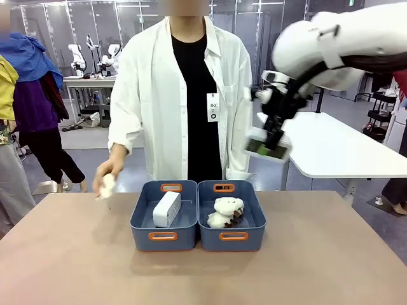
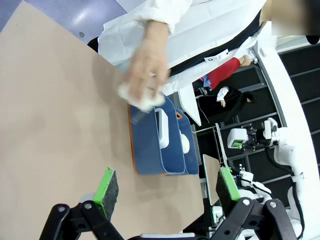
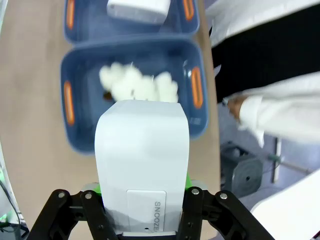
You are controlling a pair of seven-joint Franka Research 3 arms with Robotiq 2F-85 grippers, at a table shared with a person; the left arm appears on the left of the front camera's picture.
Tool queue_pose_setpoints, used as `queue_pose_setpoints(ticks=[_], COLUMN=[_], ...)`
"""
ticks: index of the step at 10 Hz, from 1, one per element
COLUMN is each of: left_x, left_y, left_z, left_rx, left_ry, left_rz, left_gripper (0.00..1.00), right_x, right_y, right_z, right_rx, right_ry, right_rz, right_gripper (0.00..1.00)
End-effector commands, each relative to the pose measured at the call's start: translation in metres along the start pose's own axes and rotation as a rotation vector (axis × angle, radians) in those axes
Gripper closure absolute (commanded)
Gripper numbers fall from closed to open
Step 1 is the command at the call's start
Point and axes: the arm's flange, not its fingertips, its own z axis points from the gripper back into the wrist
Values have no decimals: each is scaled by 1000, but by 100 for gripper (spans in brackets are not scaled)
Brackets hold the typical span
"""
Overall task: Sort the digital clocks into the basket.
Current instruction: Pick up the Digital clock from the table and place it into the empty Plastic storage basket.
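My right gripper (image 1: 268, 146) hangs in the air above and to the right of the bins, shut on a white digital clock (image 1: 266, 149). In the right wrist view that clock (image 3: 142, 150) shows a SNOOZE bar and stands between the fingers of the right gripper (image 3: 142, 192), over the bin that holds the plush. A second white clock (image 1: 166, 210) lies in the left blue basket (image 1: 143, 222); it is also in the left wrist view (image 2: 162, 127). My left gripper (image 2: 166, 186) is open, with nothing between its fingers, above bare table short of the bins.
The right blue bin (image 1: 254, 219) holds a cream plush toy (image 1: 226, 213). The person stands behind the bins; a hand (image 1: 108, 175) holds a small cream thing (image 1: 107, 186), blurred, over the table's far left. The brown table (image 1: 76, 260) is bare in front.
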Motion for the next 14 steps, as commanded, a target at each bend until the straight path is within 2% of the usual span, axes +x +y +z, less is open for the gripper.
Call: queue_pose_setpoints(ticks=[1,2,3,4,5,6,7,9,10,14], left_x=[1,1,1,1,1,1,1,1,1,1], left_y=[-4,-4,-4,-4,-4,-4,-4,-4,-4,-4], left_z=[4,4,4,4,4,4,4,4,4,4], left_rx=[-10,-10,-10,-10,-10,-10,-10,-10,-10,-10], left_ry=[3,3,3,3,3,3,3,3,3,3], left_rz=[14,14,14,14,14,14,14,14,14,14], left_gripper=[0,0,0,0,0,0,0,0,0,0], right_x=[32,28,-22,-109,-198,-248,-281,-324,-334,-340], right_y=[-9,-4,6,34,86,130,162,189,192,179], right_z=[-11,-8,19,59,91,100,100,97,97,93], right_rx=[-22,-69,-99,-120,-127,-157,-194,-226,-228,-189], right_ry=[-14,23,-43,-181,-280,-295,-335,-404,-429,-446], right_rz=[-12,-9,-75,-188,-260,-318,-372,-457,-479,-476], right_gripper=[100,100,100,100,100,100,100,100,100,100])
